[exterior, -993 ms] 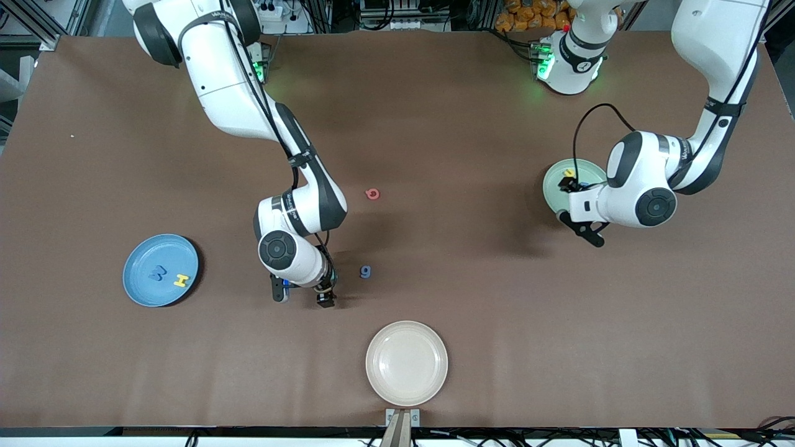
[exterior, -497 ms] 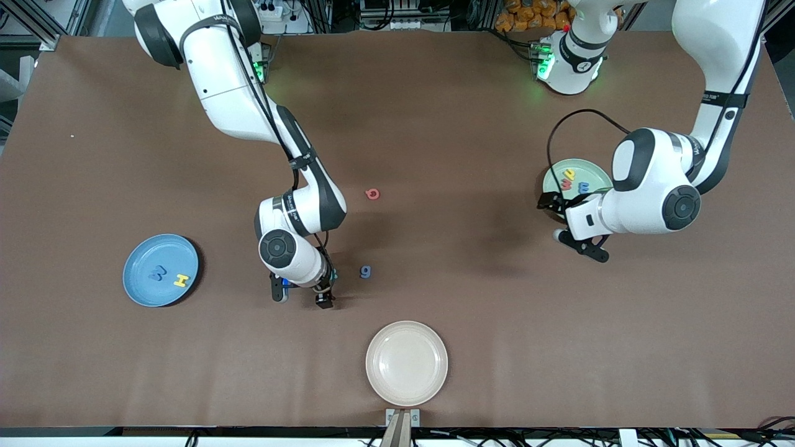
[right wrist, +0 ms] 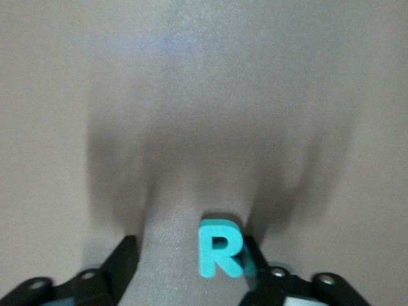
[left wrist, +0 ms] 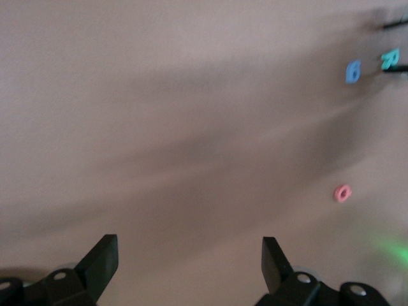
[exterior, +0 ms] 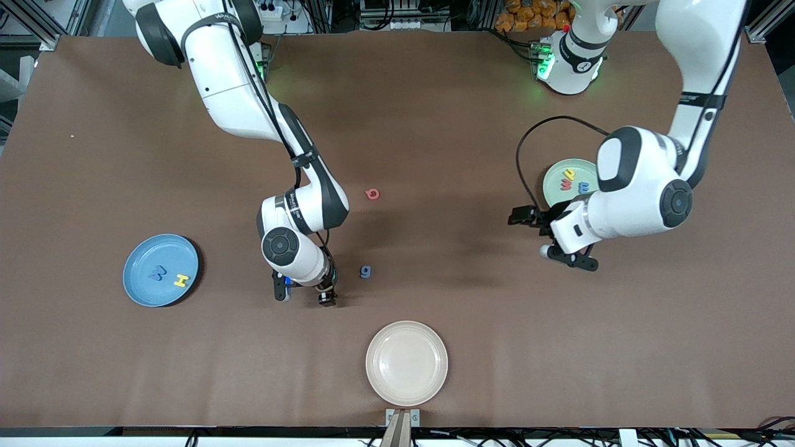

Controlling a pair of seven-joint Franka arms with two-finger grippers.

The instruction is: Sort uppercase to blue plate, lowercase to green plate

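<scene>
The right pincer [right wrist: 188, 271] is low on the counter [exterior: 435, 112], near the middle. Its jaws are apart, with the teal R [right wrist: 220, 247] between them, touching one. The R looks not gripped yet. The step is picking up this R. Next the jaws need to squeeze, lift, and carry it to the blue plate [exterior: 140, 292] near the right arm's end. The left pincer [left wrist: 185, 264] is wide apart and empty, up over bare counter beside the green plate [exterior: 553, 180].
</scene>
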